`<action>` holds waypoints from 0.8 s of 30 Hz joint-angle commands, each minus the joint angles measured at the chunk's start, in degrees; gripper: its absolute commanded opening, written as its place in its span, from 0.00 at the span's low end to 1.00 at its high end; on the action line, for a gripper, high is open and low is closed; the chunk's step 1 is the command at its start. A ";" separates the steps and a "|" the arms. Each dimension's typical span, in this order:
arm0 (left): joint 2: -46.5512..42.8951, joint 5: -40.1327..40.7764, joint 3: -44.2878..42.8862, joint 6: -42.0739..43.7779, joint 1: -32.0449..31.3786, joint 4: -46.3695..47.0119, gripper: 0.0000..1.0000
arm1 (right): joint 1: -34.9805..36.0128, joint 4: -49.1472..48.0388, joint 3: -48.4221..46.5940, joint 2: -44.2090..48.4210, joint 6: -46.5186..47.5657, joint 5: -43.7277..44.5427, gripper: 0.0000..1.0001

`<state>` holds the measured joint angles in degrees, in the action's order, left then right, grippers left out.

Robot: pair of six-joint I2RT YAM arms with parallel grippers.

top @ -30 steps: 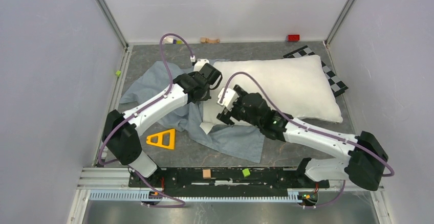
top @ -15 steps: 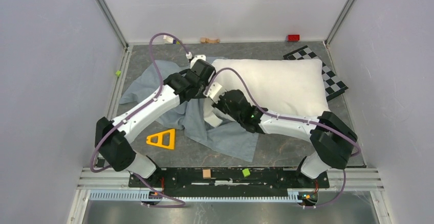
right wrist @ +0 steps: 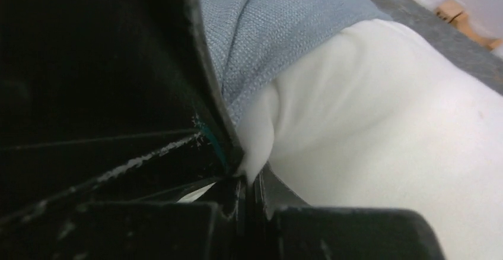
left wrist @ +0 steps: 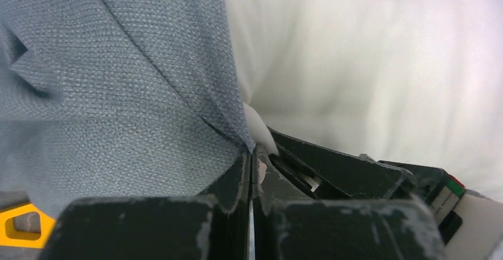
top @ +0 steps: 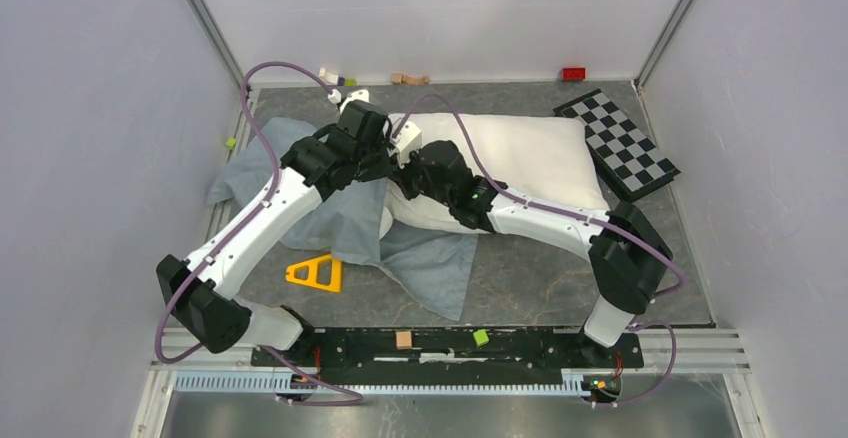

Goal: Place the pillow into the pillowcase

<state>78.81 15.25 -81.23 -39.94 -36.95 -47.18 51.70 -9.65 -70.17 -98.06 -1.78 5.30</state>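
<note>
The white pillow (top: 520,158) lies across the middle of the mat, its left end tucked against the blue-grey pillowcase (top: 255,173) spread at the left. Both grippers meet at that end. In the left wrist view, my left gripper (left wrist: 253,156) is shut on the pillowcase's (left wrist: 118,94) edge, right beside the pillow (left wrist: 368,64). My right gripper (right wrist: 252,177) is shut on a pinched fold of the pillow (right wrist: 385,123), with the pillowcase (right wrist: 267,28) draped just above it. From above, the left gripper (top: 383,163) and right gripper (top: 402,170) are nearly touching.
A black-and-white checkered board (top: 617,143) lies at the back right. A yellow triangle (top: 316,272) sits in front of the pillowcase. Small blocks (top: 410,79) and a red brick (top: 573,73) line the back wall, and a green cube (top: 230,142) sits by the left wall.
The right gripper has closed on the pillow and the left has closed on the pillowcase. Both arms have swung back and left, dragging the pillow leftward off the checkered board.
</note>
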 commanded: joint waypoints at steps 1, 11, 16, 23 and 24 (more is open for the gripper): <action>-8.45 -15.53 -6.35 -4.35 -6.91 -1.53 0.03 | -8.47 -3.10 1.16 -6.65 -21.10 7.28 0.00; -6.21 -17.38 -1.52 -3.98 -6.88 7.77 0.02 | -12.41 -20.56 15.08 -5.54 -36.96 -1.56 0.00; -1.40 -26.05 -4.53 -4.19 -10.36 16.31 0.02 | -7.86 -25.45 16.47 -5.49 -38.89 0.81 0.00; -3.20 -16.59 1.55 -5.45 -6.82 15.75 0.05 | -7.49 -34.12 24.55 2.74 -41.96 -0.85 0.00; -4.04 -17.52 4.35 -6.26 -5.22 17.74 0.05 | -7.53 -35.54 26.57 4.56 -42.75 -1.09 0.01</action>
<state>79.26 -0.80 -81.93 -42.04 -45.74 -35.90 44.38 -36.88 -49.10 -100.01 -38.26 4.60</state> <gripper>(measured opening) 0.045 0.029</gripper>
